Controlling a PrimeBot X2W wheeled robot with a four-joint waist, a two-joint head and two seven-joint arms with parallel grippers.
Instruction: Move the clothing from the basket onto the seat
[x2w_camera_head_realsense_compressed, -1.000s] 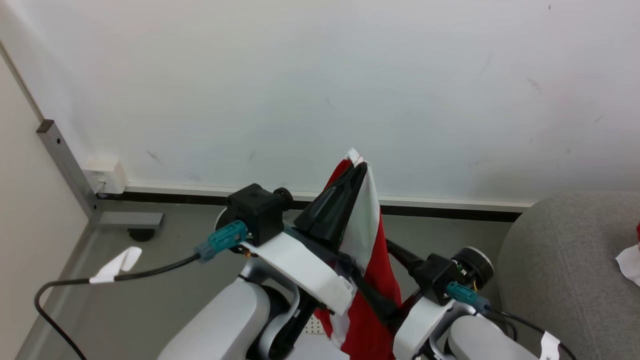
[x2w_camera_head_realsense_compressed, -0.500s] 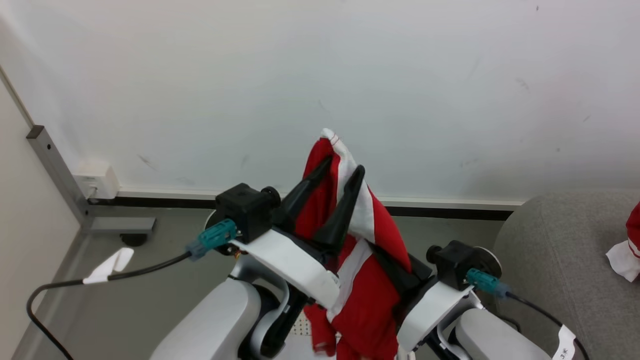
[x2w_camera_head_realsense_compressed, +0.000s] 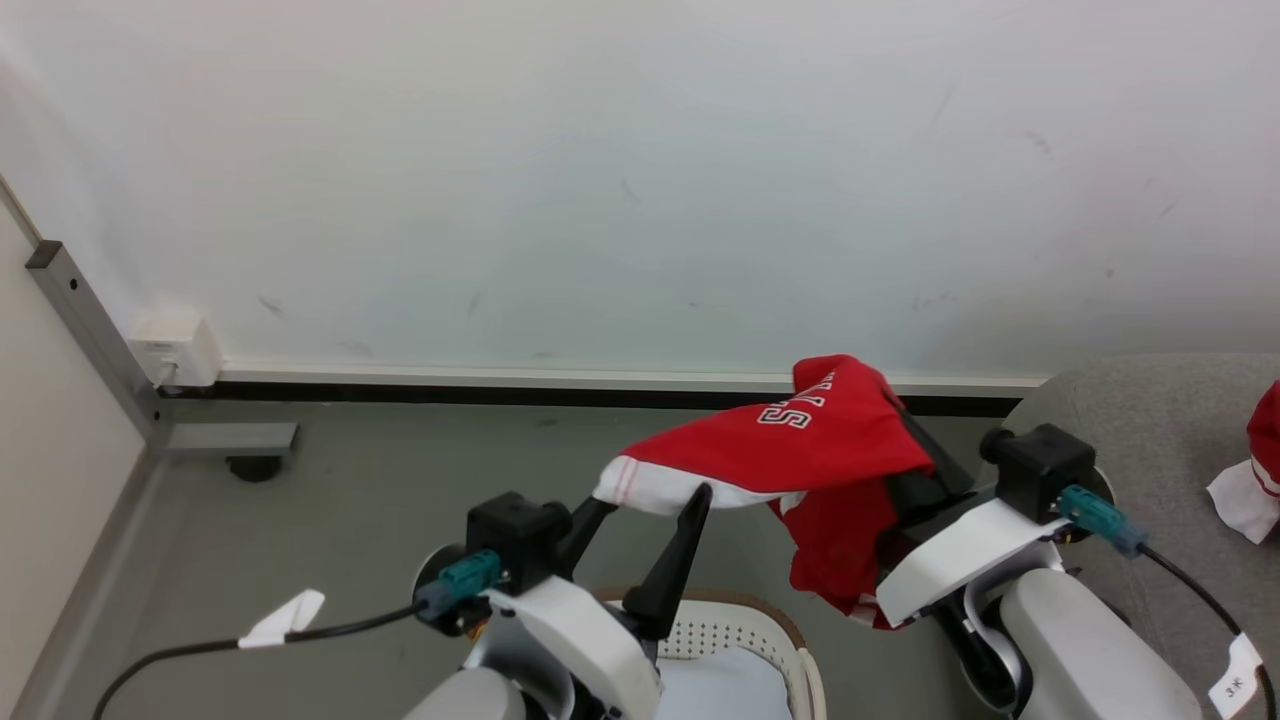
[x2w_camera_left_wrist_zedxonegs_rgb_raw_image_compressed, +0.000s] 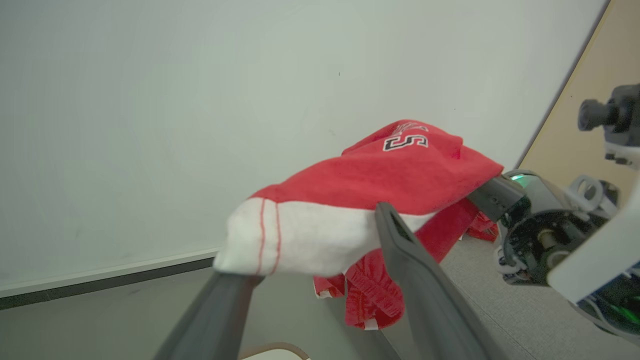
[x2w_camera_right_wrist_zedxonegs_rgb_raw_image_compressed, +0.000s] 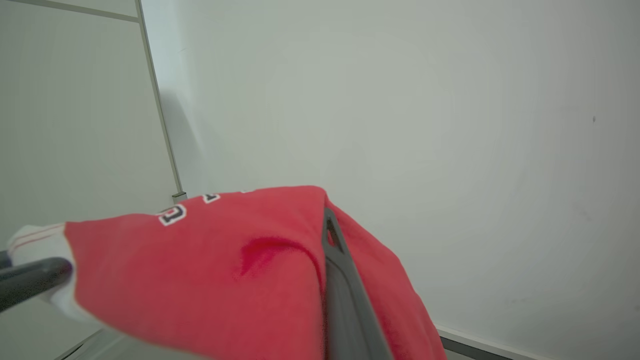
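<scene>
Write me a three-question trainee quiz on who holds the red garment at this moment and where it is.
1. True or false: the left gripper is clamped on the red garment.
2. Relative to the basket, the garment is: A inside it; B in the air, outside it; C beneath it.
3. Name the gripper that is shut on the garment.
Key: 1 false, it is open, with the white hem draped over it; 2 B; 3 the right gripper.

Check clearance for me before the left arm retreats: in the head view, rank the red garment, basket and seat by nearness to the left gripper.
1. The red garment: resting on the left gripper's fingertips.
2. The basket: directly below it.
3. The seat: off to the right, farthest.
</scene>
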